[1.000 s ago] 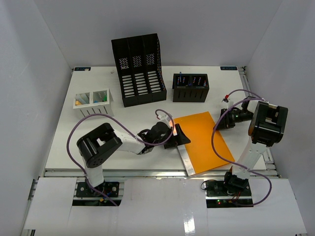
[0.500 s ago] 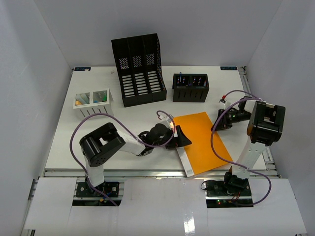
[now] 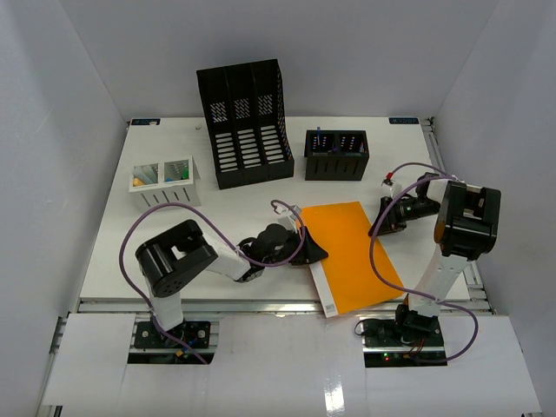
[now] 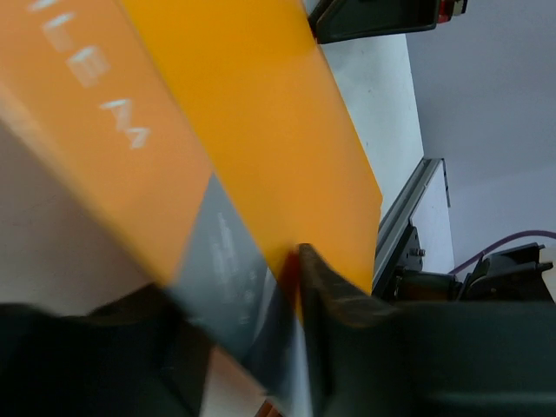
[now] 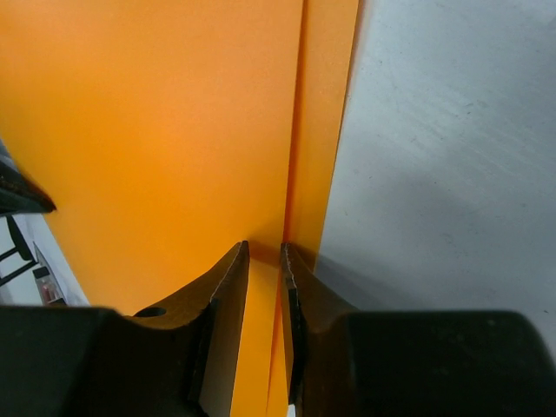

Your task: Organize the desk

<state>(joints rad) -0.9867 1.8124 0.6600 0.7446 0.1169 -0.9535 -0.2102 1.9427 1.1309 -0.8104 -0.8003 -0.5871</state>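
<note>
Near the front rail of the bench (image 3: 113, 252), the folder (image 3: 352, 252) has slid a little toward the left arm and the rail since a second ago. The left jaws (image 3: 311, 249) stood wide beside the grey spine then. They have now come in on it. The left wrist view shows spine and orange cover wedged between them, with one finger pressed on the cover and the other a dark blur below. I read that as a grasp just made, perhaps not yet firm. The right jaws (image 5: 263, 250) are clenched on the thin cover at the opposite long edge, the orange sheet caught in the narrow slit between the fingers. They have followed the folder leftward.

Both arms now have the folder, one at each long side. I judge this to be the set-up for raising it and carrying it to the rack (image 3: 246, 122) at the back, whose slots look fit for it. The folder is not yet put away.

The bench lies directly under both jaws. The folder lies on it or barely off it, I cannot tell which, and its near corner reaches onto the rail. Bare white surface shows just beside the right fingers, and the left jaws sit low, close over the surface.
</note>
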